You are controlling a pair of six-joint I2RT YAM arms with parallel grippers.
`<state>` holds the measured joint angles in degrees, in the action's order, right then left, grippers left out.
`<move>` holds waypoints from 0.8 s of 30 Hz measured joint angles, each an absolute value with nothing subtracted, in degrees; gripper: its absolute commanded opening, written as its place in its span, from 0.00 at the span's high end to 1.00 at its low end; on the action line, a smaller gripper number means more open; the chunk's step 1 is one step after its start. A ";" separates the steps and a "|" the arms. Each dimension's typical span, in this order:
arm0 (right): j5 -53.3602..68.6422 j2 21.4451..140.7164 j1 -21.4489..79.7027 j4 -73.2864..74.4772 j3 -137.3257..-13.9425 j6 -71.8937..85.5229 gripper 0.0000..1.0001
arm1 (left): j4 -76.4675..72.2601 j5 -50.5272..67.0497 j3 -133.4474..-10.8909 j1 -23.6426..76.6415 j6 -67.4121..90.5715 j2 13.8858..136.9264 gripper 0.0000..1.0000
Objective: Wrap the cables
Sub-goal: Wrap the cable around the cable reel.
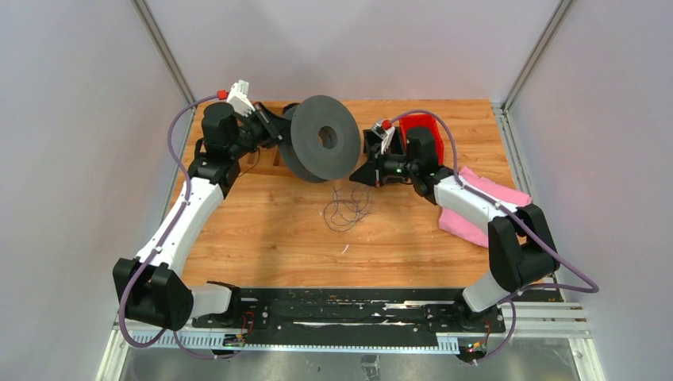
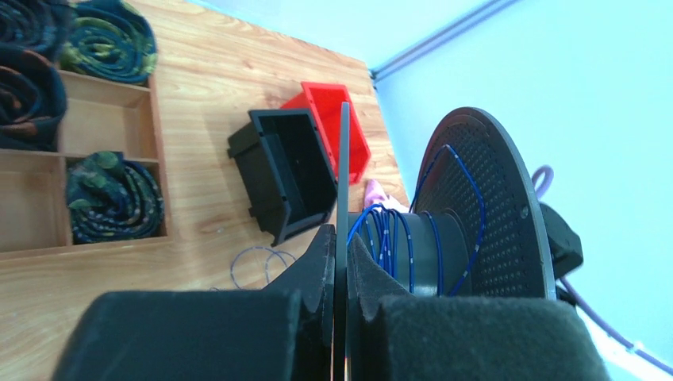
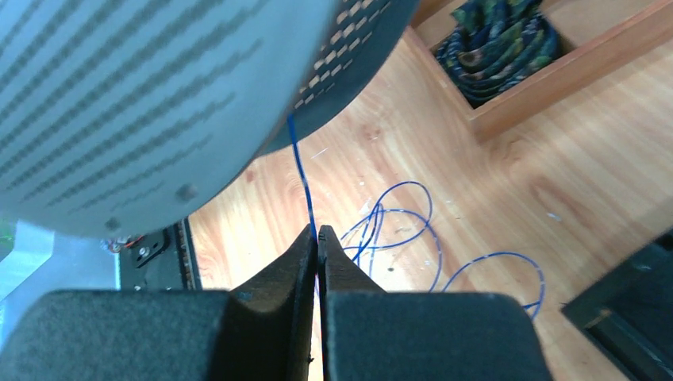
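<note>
The big grey spool is held up in the air over the back of the table. My left gripper is shut on the thin edge of its near flange. Blue cable is wound in several turns round the hub, with one strand across the far flange. My right gripper is shut on a taut strand of the cable that comes down from under the spool's flange. The rest of the cable lies in loose loops on the table, in front of the spool.
A black bin and a red bin stand behind the spool on the right. A wooden tray holds rolled dark cloths at the back left. A pink cloth lies under my right arm.
</note>
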<state>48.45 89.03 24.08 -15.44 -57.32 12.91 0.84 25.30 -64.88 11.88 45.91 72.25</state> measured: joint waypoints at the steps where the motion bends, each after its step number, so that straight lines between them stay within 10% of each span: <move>1: 48.64 89.03 24.60 -15.81 -56.86 13.45 0.97 | 1.08 24.82 -64.99 11.66 45.93 72.27 1.00; 24: 51.99 88.31 34.11 -23.68 -53.93 19.18 0.96 | 9.65 16.88 -67.07 7.94 48.25 72.42 1.00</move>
<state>51.99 88.31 34.11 -23.68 -53.93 19.18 9.65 16.88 -67.07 7.94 48.25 72.42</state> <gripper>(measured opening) 0.035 0.051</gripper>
